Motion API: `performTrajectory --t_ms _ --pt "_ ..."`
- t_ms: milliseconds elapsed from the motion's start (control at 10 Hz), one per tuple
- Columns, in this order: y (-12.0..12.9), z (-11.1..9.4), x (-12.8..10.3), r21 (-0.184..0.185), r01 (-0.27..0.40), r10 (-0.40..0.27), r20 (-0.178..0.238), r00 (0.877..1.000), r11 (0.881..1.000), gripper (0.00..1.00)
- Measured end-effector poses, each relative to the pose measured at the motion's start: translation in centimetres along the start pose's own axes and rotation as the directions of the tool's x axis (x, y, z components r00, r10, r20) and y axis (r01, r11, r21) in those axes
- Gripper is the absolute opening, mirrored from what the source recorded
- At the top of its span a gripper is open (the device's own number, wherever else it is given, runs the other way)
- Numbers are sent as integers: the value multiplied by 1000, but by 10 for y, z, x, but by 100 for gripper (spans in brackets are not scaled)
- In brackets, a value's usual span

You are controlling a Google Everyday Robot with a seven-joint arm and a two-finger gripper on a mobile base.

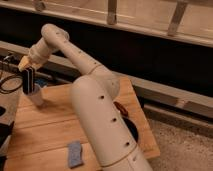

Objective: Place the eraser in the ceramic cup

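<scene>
Hovering tool (29, 85) directly above ceramic cup (36, 96)

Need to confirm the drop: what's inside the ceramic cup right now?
The gripper hovers above the ceramic cup. Its dark fingers cover the cup's inside, so any eraser there is hidden.
</scene>
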Motion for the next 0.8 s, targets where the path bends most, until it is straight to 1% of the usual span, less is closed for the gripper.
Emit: performTrajectory --t_ms 100,200,400,600,800 --pt "-4 1 1 1 -11 11 -3 1000 1000 54" --pt "-8 -1 2 3 -24 24 -5 1000 1000 63" --pt "-6 4 4 2 -25 25 -26 999 1000 67" --pt "-8 5 5 1 -32 32 -35 999 999 79" --pt "-9 6 7 1 -36 36 -41 998 999 80"
